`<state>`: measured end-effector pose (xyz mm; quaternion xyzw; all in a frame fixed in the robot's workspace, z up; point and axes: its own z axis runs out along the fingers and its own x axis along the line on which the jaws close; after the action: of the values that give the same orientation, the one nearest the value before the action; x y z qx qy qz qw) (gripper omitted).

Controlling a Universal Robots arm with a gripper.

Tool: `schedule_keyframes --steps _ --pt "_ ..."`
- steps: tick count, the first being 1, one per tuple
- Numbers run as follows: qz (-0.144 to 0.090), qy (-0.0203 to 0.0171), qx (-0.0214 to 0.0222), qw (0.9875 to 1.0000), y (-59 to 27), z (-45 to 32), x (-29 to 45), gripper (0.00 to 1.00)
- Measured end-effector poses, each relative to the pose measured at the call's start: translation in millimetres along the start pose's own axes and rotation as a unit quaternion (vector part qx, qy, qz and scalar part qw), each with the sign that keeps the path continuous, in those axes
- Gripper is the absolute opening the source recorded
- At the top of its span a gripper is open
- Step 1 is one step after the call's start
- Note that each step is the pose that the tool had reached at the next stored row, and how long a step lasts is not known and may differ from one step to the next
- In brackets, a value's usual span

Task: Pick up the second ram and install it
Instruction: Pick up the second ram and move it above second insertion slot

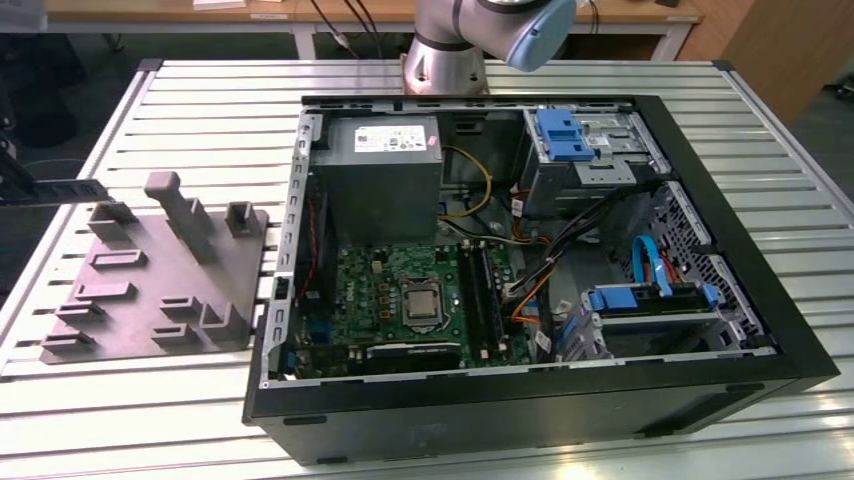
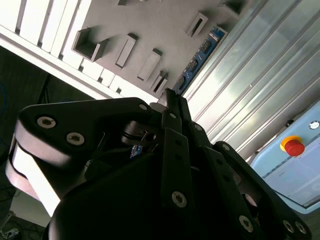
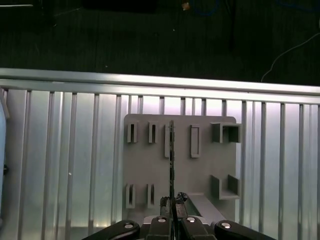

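My gripper (image 3: 172, 204) is shut on the second ram (image 3: 171, 160), a thin dark stick seen edge-on in the first wrist view. It hangs well above the grey holder plate (image 3: 150, 170) and lines up with one of the plate's slots. In the second wrist view the same ram (image 2: 201, 56) juts out from the closed fingertips (image 2: 175, 107) as a bluish strip with small chips, with the holder plate (image 2: 150, 25) far behind it. In the exterior view the open computer case (image 1: 534, 410) lies on the table, and its long dark memory slots (image 1: 478, 290) run beside the processor socket (image 1: 422, 306).
The grey holder plate (image 1: 160, 290), with raised blocks and a tall post, lies on the slatted metal table (image 1: 200, 120) at the exterior view's left of the case. Cables, a power supply (image 1: 380, 170) and blue drive bays (image 1: 577, 140) crowd the case. The arm's base (image 1: 447, 60) stands behind it.
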<state>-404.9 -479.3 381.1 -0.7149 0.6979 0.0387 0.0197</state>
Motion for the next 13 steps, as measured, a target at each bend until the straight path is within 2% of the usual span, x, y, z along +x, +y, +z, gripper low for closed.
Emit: schedule_keyframes --steps 7,13 --pt "0.000 -0.0027 0.0001 1.0000 0.4 -14.9 -1.2 0.14" --pt "0.000 -0.0030 0.0001 1.0000 0.4 -15.6 -1.3 0.14"
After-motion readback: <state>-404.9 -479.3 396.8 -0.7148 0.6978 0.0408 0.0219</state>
